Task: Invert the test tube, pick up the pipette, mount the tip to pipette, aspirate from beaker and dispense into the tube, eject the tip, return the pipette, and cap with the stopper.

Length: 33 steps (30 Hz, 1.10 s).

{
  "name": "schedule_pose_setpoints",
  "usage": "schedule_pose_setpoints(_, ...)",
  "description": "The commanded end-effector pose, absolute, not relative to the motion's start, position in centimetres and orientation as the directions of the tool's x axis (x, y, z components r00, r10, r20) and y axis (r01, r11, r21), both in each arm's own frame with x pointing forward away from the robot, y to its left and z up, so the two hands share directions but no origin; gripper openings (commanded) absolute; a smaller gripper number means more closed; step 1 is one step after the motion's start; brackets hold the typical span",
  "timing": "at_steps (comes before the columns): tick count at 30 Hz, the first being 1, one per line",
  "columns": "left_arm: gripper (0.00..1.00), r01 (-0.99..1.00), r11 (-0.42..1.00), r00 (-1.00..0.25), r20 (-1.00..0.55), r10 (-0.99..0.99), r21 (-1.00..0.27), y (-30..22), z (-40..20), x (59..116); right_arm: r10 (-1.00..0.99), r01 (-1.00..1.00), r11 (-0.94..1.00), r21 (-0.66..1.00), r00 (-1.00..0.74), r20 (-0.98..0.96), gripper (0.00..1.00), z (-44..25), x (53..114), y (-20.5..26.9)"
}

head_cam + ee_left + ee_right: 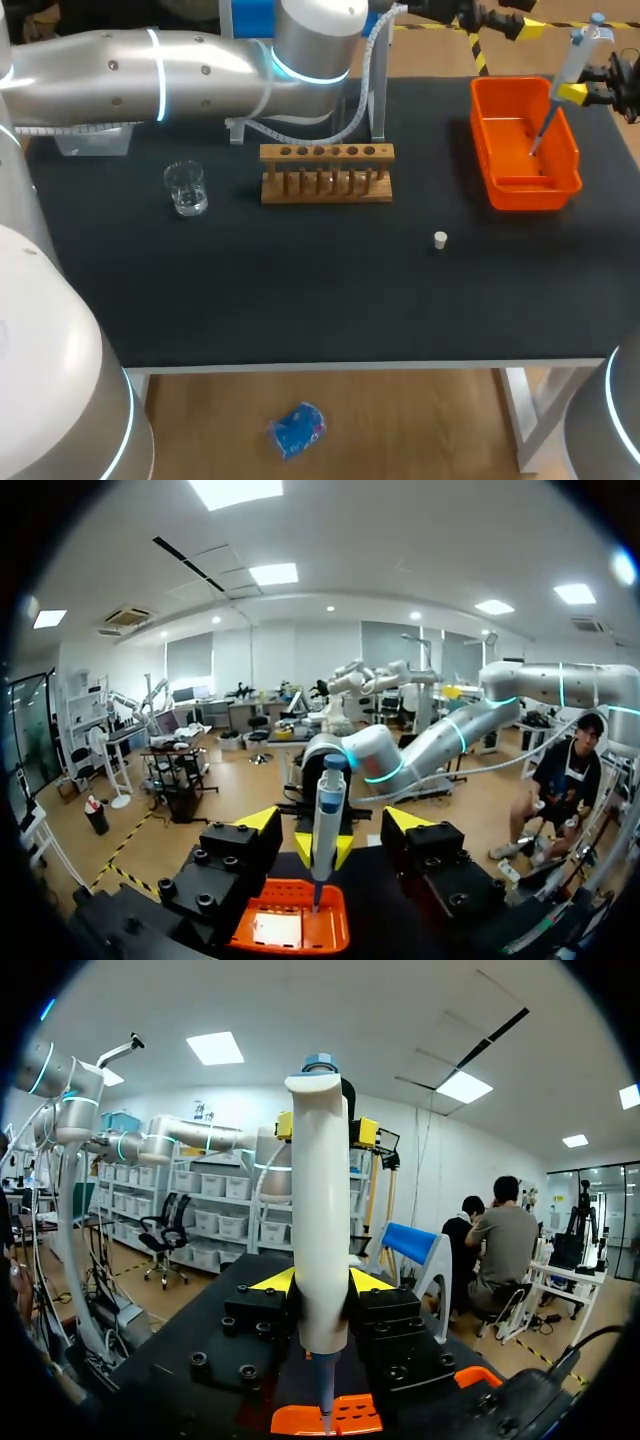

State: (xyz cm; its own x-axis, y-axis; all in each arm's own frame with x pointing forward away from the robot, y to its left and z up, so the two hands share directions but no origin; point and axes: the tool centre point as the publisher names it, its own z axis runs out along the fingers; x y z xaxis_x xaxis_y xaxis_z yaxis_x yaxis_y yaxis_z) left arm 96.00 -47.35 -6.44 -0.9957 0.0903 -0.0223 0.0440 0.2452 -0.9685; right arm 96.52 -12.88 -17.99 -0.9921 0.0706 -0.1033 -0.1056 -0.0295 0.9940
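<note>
My right gripper (pixel 585 93) (pixel 320 1282) is shut on the white and blue pipette (pixel 568 65) (pixel 320 1210). It holds the pipette upright at the back right, with the lower end inside the orange bin (pixel 525 185). My left arm reaches across the back of the table. Its gripper (pixel 490 22) (pixel 332 820) faces the pipette (pixel 328 800), fingers open to either side and not touching it. The glass beaker (pixel 186 188) stands at the left, and the white stopper (pixel 440 239) lies mid-table. I see a clear tube in the wooden rack (pixel 327 172).
A white stand (pixel 376 95) rises behind the rack, partly hidden by my left arm. The orange bin (pixel 290 930) (pixel 300 1420) lies under both grippers. Black matting covers the table.
</note>
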Motion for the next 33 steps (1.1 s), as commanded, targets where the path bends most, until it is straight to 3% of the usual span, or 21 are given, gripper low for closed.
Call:
schedule_pose_setpoints(1, 0.00, 0.041, 0.254, -0.995, -0.018, 0.096, -0.966, -48.0, -6.3, 96.1, 0.070, -0.106, -0.028, 0.994, -0.992, -0.104, 0.00, -18.0, 96.5, -12.9)
schedule_pose_setpoints(33, 0.00, 0.040, 0.291, -0.994, -0.008, 0.113, -0.956, -52.6, -6.0, 95.9, 0.070, -0.106, -0.028, 0.994, -0.992, -0.104, 0.00, -18.0, 96.5, -12.9)
